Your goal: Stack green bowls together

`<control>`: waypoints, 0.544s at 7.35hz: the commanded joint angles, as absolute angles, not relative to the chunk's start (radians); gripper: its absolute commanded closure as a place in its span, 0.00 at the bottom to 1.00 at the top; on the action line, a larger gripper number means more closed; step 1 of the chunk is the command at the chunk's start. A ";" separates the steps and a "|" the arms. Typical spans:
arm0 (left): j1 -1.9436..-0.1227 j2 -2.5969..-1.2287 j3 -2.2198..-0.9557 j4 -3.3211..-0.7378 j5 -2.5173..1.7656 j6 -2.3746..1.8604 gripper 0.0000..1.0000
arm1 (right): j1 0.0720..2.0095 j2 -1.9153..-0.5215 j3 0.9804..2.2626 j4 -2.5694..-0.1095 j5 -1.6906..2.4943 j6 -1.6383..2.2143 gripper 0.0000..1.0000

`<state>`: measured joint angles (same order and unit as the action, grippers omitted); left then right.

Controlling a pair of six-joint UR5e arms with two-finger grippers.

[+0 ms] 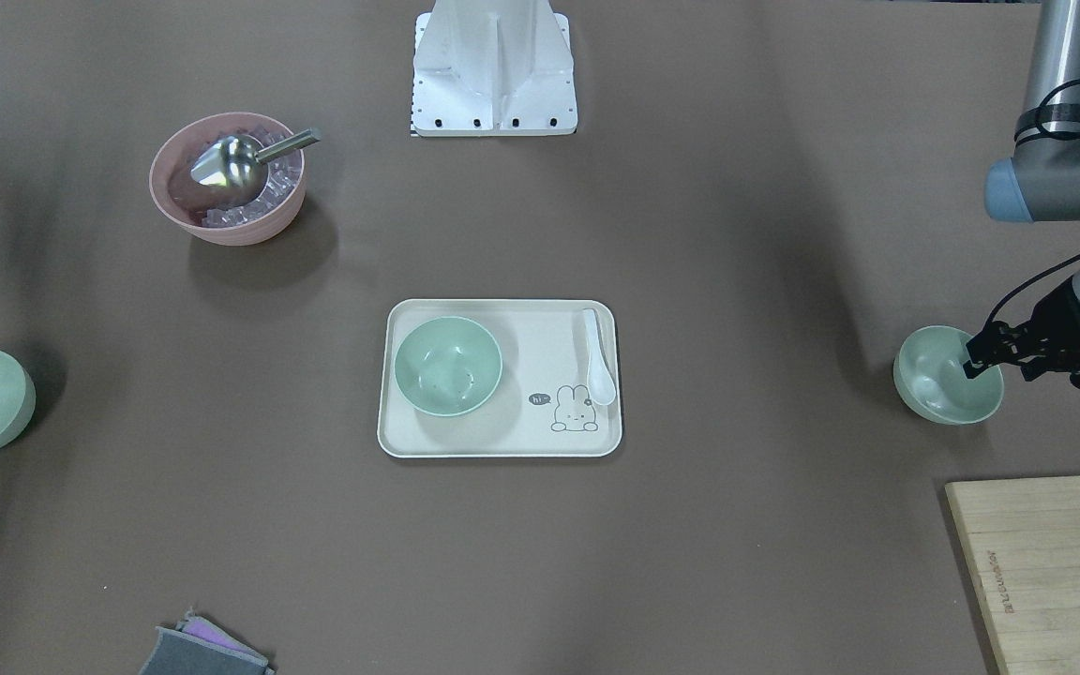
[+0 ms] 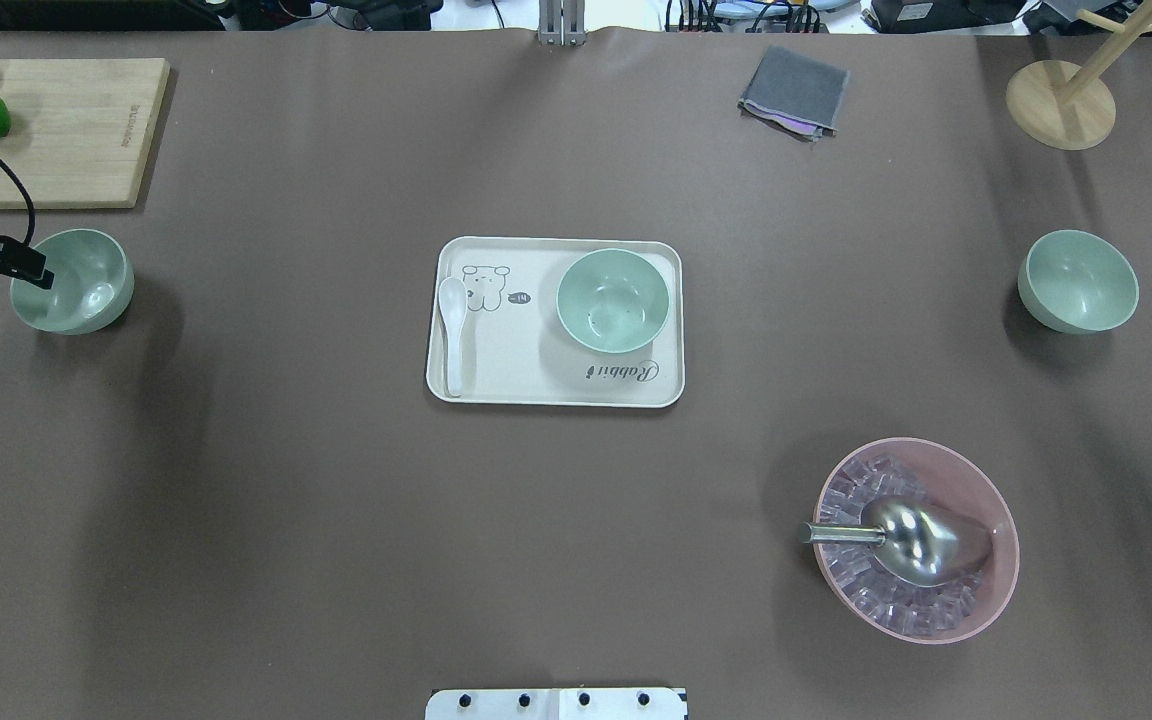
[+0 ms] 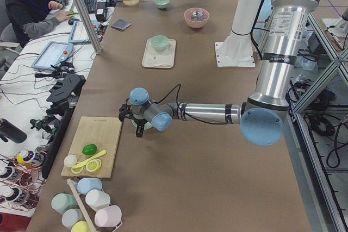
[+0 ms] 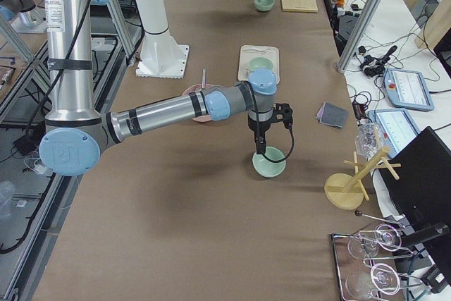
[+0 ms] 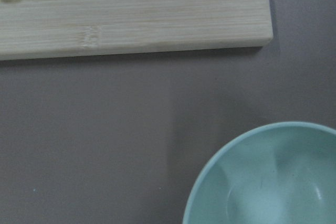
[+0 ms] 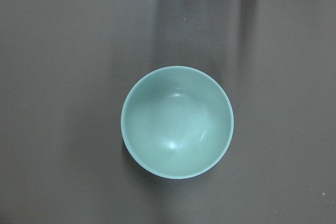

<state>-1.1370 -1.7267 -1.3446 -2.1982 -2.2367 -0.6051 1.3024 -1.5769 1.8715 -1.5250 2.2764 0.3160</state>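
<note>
At the table's left end, the left gripper [image 2: 39,277] is held over the rim of the left green bowl [image 2: 78,285]; it is still mostly open. The middle green bowl [image 2: 613,300] is seated on the tray [image 2: 536,388]. The right green bowl [image 6: 177,128] is overhung by the right gripper [image 4: 261,151], which is wide open.

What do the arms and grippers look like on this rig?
Both arms: silver tubes, pale blue joint caps, grey housings. The left arm has label bands on its upper tube; the right arm shows a UR logo on one cap. The left gripper and right gripper are black and slim, each with a looping black cable.
</note>
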 commanded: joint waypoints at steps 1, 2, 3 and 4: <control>-1.137 -1.727 -1.344 -2.198 -2.240 -0.603 0.43 | 1.302 -1.577 1.871 -1.526 2.276 0.316 0.00; -1.137 -1.727 -1.345 -2.198 -2.241 -0.603 0.79 | 1.302 -1.577 1.871 -1.525 2.276 0.316 0.00; -1.137 -1.729 -1.348 -2.198 -2.243 -0.603 1.00 | 1.302 -1.577 1.871 -1.525 2.276 0.316 0.00; -1.137 -1.727 -1.353 -2.198 -2.244 -0.603 1.00 | 1.302 -1.577 1.871 -1.526 2.276 0.316 0.00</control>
